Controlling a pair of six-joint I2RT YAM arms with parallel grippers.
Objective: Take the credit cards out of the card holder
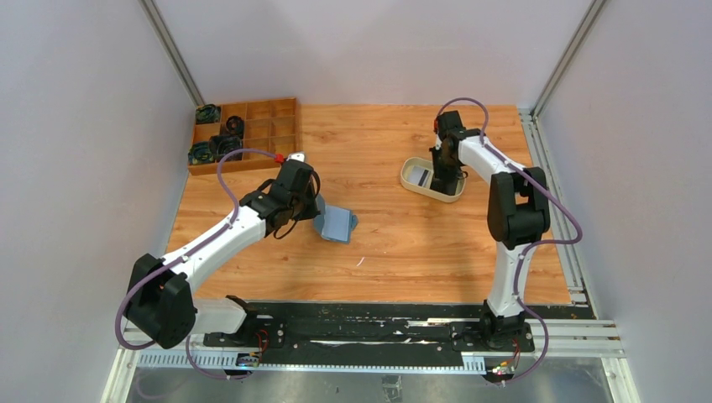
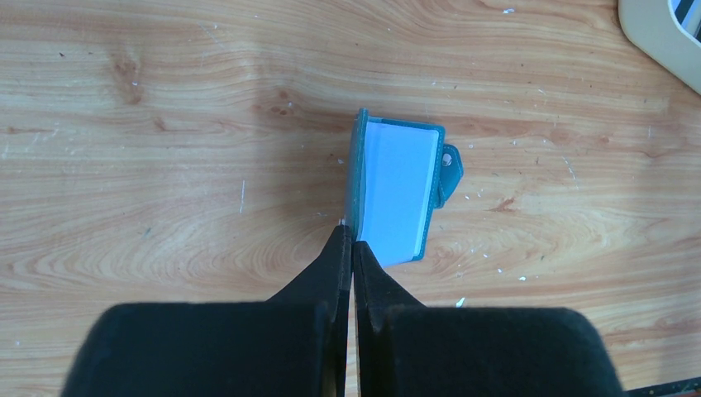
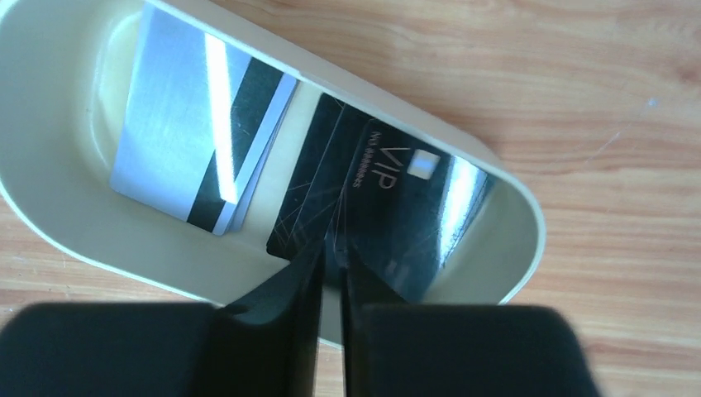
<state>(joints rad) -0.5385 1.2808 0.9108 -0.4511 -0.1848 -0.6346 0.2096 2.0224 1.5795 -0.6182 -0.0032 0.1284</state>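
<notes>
The teal card holder (image 1: 337,223) is held open above the wood table; in the left wrist view (image 2: 397,190) its pale blue inside faces up, snap tab at the right. My left gripper (image 1: 317,206) (image 2: 351,240) is shut on the holder's teal left cover edge. My right gripper (image 1: 438,183) (image 3: 333,248) is down inside the cream oval tray (image 3: 512,248), jaws together but for a thin slit, tips at the near edge of a black VIP card (image 3: 397,198) that leans in the tray. Silver cards (image 3: 190,141) with a black stripe lie stacked beside it.
A wooden compartment box (image 1: 245,134) with dark coiled items stands at the back left. The tray (image 1: 411,172) sits at the right middle; its corner shows in the left wrist view (image 2: 653,33). Grey walls enclose the table.
</notes>
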